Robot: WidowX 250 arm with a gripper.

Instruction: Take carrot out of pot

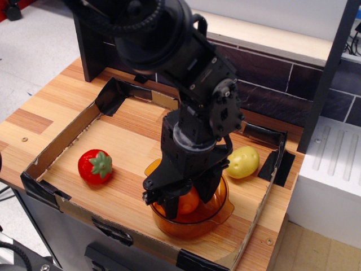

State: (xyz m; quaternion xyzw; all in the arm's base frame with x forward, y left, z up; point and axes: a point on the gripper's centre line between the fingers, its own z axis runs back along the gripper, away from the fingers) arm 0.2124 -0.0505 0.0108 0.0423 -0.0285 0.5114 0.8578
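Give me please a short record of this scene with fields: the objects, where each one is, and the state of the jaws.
pot: amber transparent pot, at the front edge inside the cardboard tray
carrot: orange carrot, inside the pot, between the jaws
gripper: black gripper, lowered into the pot; jaws stand on both sides of the carrot, full closure cannot be judged
strawberry: red strawberry, left part of the tray, apart from the pot
potato: yellow potato, right of the arm, behind the pot
task status: carrot not yet out of the pot
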